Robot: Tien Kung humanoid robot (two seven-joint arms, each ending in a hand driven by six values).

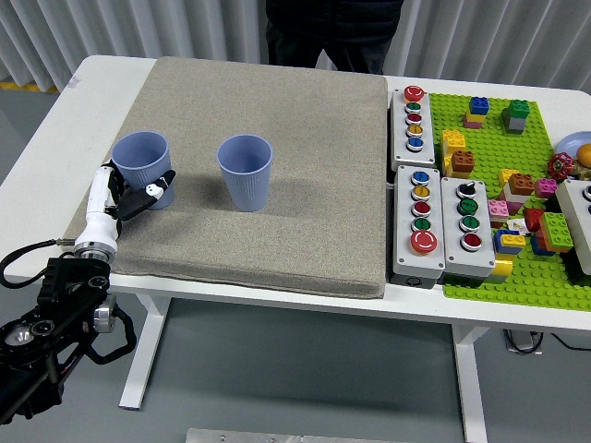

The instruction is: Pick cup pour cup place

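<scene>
step: placing | left robot hand loosely cupping left cup, grip unconfirmed | next: finish opening, draw back from left cup

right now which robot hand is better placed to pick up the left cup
Left. The left robot hand is already at the left cup, fingers beside its base, though a closed grasp isn't clear. No right arm is in view.

The left robot hand has black fingers with white tips, a white forearm shell, a black jointed arm and a looping black cable.
</scene>
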